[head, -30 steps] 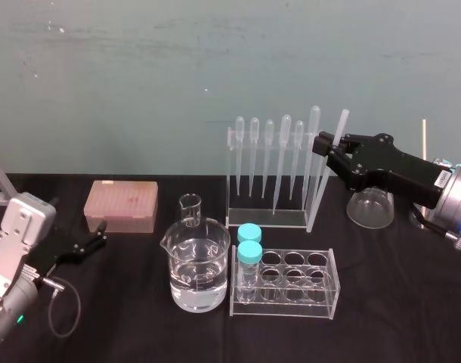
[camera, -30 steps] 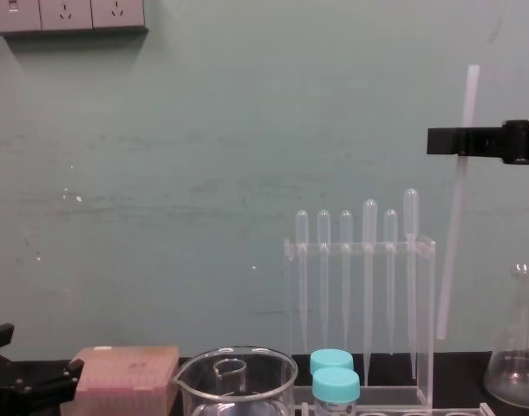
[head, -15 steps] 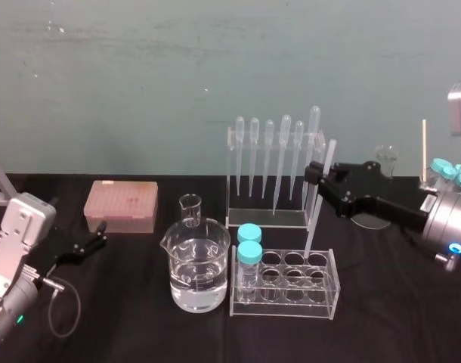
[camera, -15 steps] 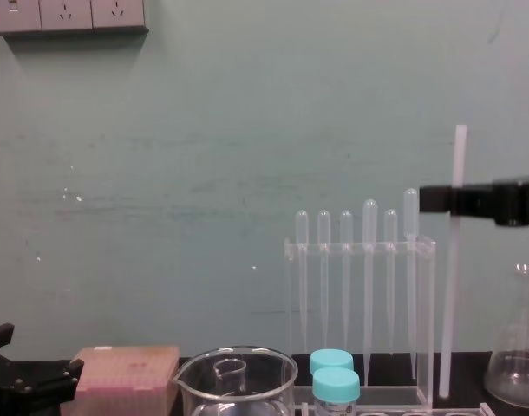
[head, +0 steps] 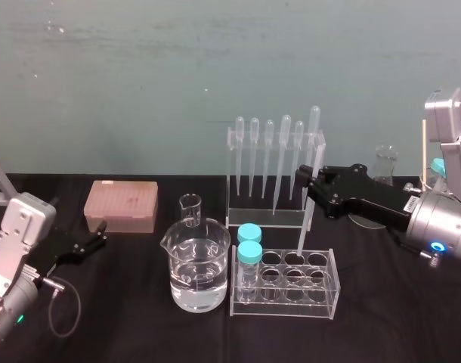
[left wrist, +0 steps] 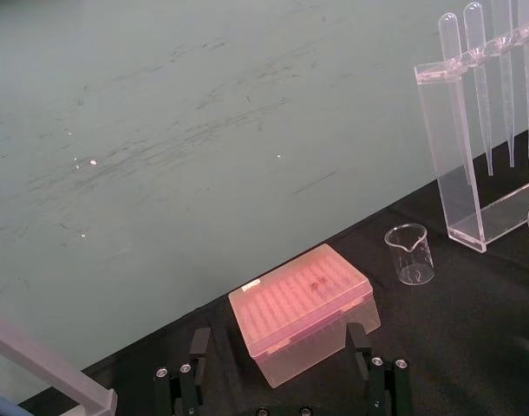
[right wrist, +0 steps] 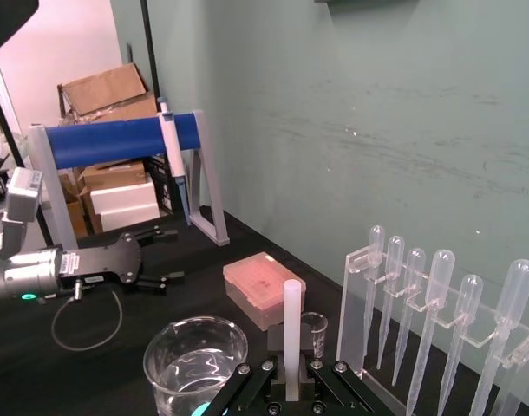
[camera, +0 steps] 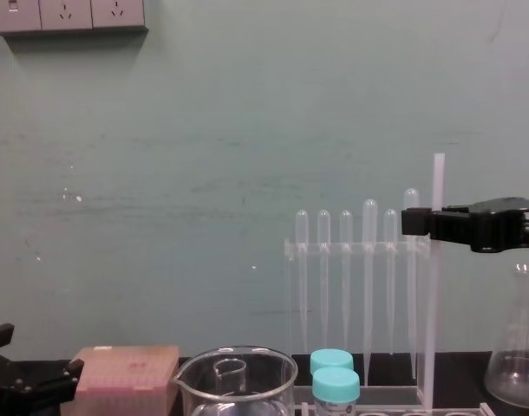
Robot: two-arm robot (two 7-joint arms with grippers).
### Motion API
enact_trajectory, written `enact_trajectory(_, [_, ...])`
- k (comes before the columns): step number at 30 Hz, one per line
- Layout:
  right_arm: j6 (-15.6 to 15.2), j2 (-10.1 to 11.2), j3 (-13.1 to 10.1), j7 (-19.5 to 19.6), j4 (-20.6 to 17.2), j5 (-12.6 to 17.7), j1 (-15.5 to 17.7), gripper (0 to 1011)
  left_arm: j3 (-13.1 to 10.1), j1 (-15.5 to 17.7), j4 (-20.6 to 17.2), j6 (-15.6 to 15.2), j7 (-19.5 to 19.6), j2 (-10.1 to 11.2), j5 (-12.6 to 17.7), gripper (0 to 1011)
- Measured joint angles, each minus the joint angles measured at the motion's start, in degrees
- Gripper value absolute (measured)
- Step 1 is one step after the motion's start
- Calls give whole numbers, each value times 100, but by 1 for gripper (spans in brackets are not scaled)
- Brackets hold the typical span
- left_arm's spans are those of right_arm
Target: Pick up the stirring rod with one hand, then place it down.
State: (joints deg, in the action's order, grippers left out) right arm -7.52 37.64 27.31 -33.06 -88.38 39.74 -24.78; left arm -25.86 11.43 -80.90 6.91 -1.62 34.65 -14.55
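White and translucent, the stirring rod (head: 302,236) is a long, thin, even stick with flat ends, and it stands nearly upright with its top leaning slightly toward the counter's back edge. The right gripper (head: 315,187), black with blocky fingers, is clenched on the rod about a third of the way down and reaches in from the counter's right edge. In the chest view the rod's top rises above the pipettes' bulbs. Its lower end is at the top of the clear test tube rack (head: 285,301), over the back row, not yet down in it. That rack sits near the counter's front edge and has two teal-capped tubes (head: 249,243) in its left column. Just behind it is the clear pipette rack (head: 238,215), hung with bulb-topped pipettes (head: 285,151). Left of the tube rack is a large beaker (head: 196,272) part-filled with clear liquid, with a small beaker (head: 190,209) behind it and a pink tip box (head: 121,206) further toward the left edge. The left gripper (head: 100,234) rests low at the counter's left edge with its fingers spread apart, holding nothing. The counter (head: 140,325) is matte black and backs onto a scuffed teal wall (head: 140,76). The chest view shows wall sockets (camera: 67,14) high up and a conical flask (camera: 518,364) near the right edge.
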Motion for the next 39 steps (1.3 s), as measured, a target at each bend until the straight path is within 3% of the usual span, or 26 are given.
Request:
enact_trajectory(16, [-20,-351,203,-288,678,-139,-306,69,0,0,0,0,0,0,0,1000])
enact_trajectory(39, [-124,-510,418,-292,1076,-423,-362,69,0,0,0,0,0,0,0,1000])
